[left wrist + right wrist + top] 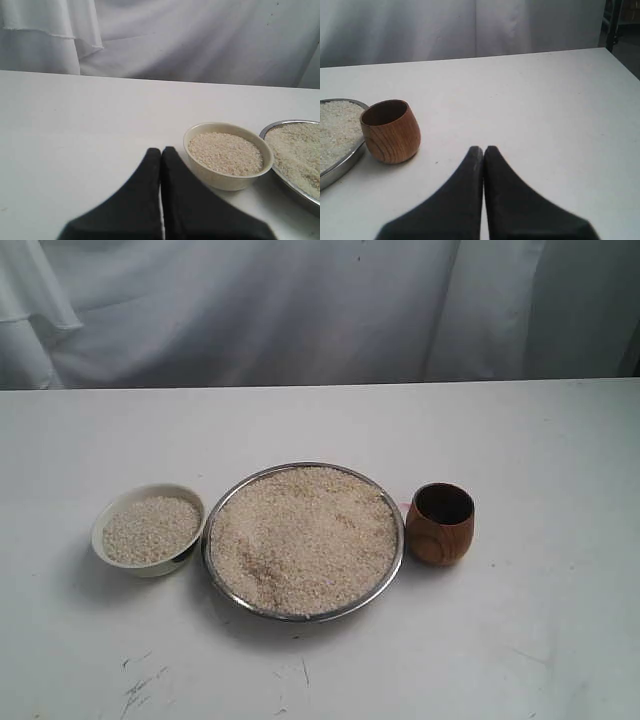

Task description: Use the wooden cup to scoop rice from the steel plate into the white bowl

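Rice (pixel 300 538) fills the plate (pixel 292 615) at mid-table (pixel 540 430) in the exterior view. The bowl (pixel 150 568) sits just beside the plate at its nine o'clock, holding more grains. The cup (pixel 440 525) stands upright just beside the plate at its three o'clock. White cloth (pixel 300 310) hangs at twelve.

From my left wrist, my left pincer (pixel 161 152) is closed tip to tip, gripping nothing. The bowl (pixel 220 180) lies near the tips, with the plate (pixel 292 192) just beside it.

From my right wrist, my right pincer (pixel 483 150) is likewise pressed closed and empty. The cup (pixel 390 132) stands near but apart from the tips, hard by the plate's (pixel 342 161) rim; whether they touch I cannot tell.
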Available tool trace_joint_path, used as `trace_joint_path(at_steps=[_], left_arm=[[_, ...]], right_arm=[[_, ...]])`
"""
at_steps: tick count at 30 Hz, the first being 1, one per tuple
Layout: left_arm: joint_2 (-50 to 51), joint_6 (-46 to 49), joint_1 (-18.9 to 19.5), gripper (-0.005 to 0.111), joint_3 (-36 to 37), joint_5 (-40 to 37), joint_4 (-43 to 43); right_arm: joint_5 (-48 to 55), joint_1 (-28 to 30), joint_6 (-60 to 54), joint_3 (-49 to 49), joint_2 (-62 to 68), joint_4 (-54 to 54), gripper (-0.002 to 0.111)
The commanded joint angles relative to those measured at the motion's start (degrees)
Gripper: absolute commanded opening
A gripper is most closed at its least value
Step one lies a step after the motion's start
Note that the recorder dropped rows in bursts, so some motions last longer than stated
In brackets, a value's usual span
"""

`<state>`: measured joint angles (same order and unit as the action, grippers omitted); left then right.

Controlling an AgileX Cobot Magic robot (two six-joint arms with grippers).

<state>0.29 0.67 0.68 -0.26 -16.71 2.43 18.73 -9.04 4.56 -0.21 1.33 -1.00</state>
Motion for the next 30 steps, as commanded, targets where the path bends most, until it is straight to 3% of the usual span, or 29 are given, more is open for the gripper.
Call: trace_joint_path(at_steps=[1,17,19,22,24,27,30], left_arm=[[-0.3,-0.2,-0.1,0.0,0.3,0.4,0.0],[-0.3,-0.2,-0.1,0.0,0.3,0.4,0.0],[-0.3,-0.2,-0.1,0.0,0.3,0.4,0.0],[-0.3,-0.2,-0.1,0.0,0.3,0.4,0.0],[-0.3,-0.2,-0.1,0.0,0.3,0.4,0.0],[-0.3,-0.2,-0.1,0.0,0.3,0.4,0.0],[-0.3,-0.2,-0.1,0.0,0.3,0.4,0.0]], right_arm=[[0.0,0.4,0.1,0.2,-0.4,0.4,0.0],[-3.2,0.4,0.0,0.2,-0.4,-1.3,0.0],[-10.5,0.4,3.0,0.2,-0.4,3.1,0.0],[-31.9,0.4,9.6,0.2,-0.4,20.8,0.0],[-44.3,0.4,10.0,0.2,-0.4,25.9,0.0],[-49.7,0.4,6.6,-1.9,1.2,25.4,0.0],[-48.3,0.4,-12.1,-16.2,14.5,23.2,0.0]])
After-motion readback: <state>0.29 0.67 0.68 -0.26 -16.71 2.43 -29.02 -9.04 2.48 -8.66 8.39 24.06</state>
